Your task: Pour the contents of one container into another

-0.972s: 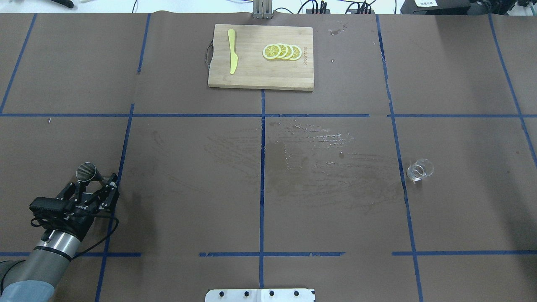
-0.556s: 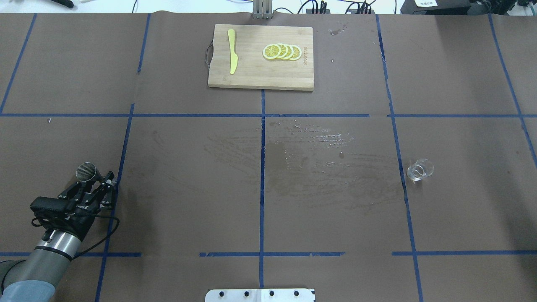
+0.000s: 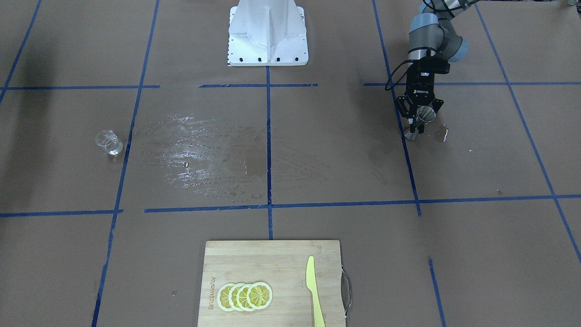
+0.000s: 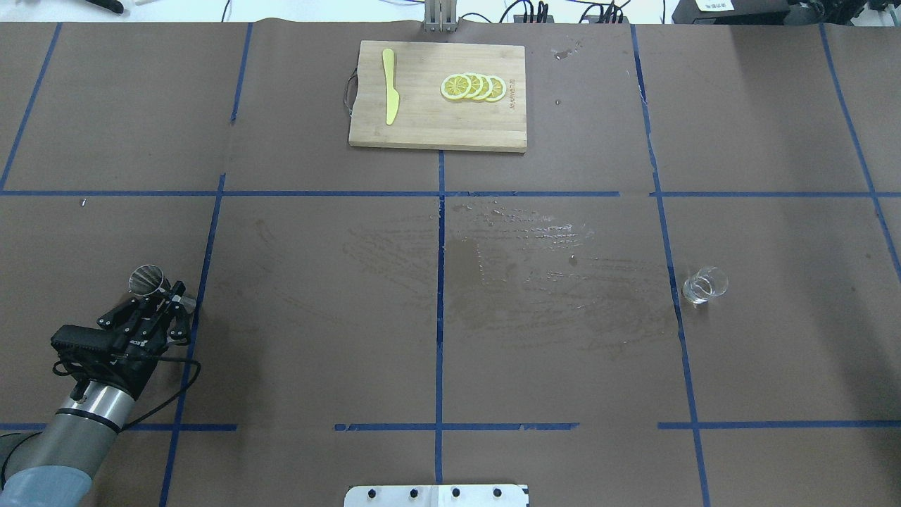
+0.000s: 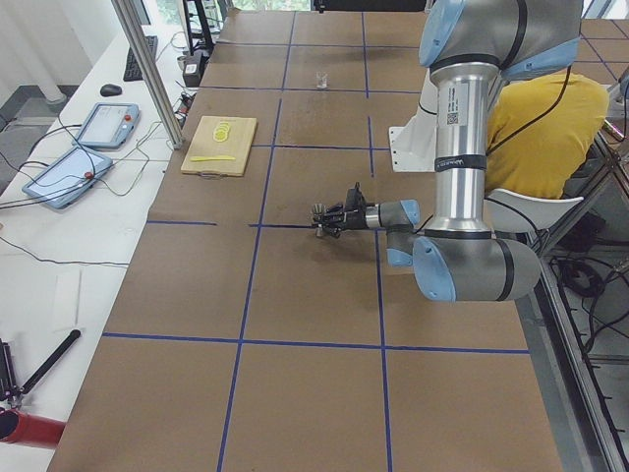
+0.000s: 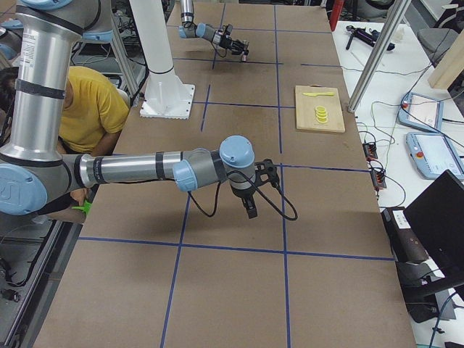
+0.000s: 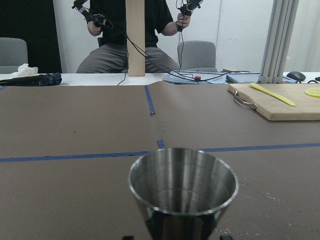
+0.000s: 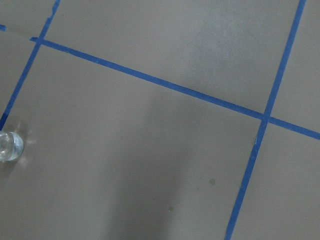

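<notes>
The steel jigger (image 4: 146,279) stands at the table's near left, by a blue tape line. My left gripper (image 4: 174,294) is shut on its narrow waist, and the left wrist view shows its open upper cone (image 7: 182,186) upright and close. From the front, the jigger (image 3: 425,114) sits between the black fingers. The clear glass cup (image 4: 704,285) stands alone far to the right, also at the edge of the right wrist view (image 8: 9,146). My right gripper (image 6: 250,206) appears only in the exterior right view, hanging above the table; it is open.
A wooden cutting board (image 4: 422,130) at the far middle carries lemon slices (image 4: 473,86) and a yellow knife (image 4: 389,86). A wet smear (image 4: 521,267) covers the table's middle, and a small puddle (image 3: 442,133) lies beside the jigger. The robot's white base (image 3: 268,32) is at the near edge.
The left gripper's fingers, spread wide around the jigger a second ago, have come together on its waist. The cup has not moved.
</notes>
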Robot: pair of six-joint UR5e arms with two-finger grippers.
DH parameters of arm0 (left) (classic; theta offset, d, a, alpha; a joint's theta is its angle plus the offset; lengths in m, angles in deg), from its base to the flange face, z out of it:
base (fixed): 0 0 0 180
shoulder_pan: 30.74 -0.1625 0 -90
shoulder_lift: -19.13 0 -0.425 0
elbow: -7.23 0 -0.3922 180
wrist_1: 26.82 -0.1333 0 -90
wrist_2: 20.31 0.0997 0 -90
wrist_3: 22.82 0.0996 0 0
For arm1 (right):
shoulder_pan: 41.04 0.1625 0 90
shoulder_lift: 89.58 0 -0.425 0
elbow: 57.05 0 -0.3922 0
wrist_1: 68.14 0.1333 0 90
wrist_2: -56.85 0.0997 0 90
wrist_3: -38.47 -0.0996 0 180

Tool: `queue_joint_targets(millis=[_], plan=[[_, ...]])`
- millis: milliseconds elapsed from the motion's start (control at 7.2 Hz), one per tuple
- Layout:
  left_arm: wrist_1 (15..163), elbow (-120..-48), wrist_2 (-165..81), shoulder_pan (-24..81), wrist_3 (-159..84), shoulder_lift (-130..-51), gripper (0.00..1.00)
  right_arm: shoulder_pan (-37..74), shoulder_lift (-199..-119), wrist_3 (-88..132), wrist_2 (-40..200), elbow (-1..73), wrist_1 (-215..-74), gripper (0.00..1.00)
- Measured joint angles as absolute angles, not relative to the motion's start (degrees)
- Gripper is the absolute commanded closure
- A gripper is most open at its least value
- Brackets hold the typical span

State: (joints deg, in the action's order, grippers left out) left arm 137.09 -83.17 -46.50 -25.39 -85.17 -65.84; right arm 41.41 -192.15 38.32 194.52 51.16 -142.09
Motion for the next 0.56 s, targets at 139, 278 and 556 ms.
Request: queue_joint_targets(millis=[139,278,556], plan=[[137.2,-83.4,-46.5,-25.2,-85.0,-65.9,1.00,39.7,-192.5,33.9,194.7,51.2,-137.0,0.00],[137.2,-83.5,-46.5,-24.8,-84.6,-65.8,1.00,36.7,-193.7,26.2,194.4,51.1,-128.3,0.00],[137.9,-83.7,-46.7,-24.1,-82.7,-65.9,1.00,26.9,-196.5,7.0,190.7,51.1,-108.5,0.00]])
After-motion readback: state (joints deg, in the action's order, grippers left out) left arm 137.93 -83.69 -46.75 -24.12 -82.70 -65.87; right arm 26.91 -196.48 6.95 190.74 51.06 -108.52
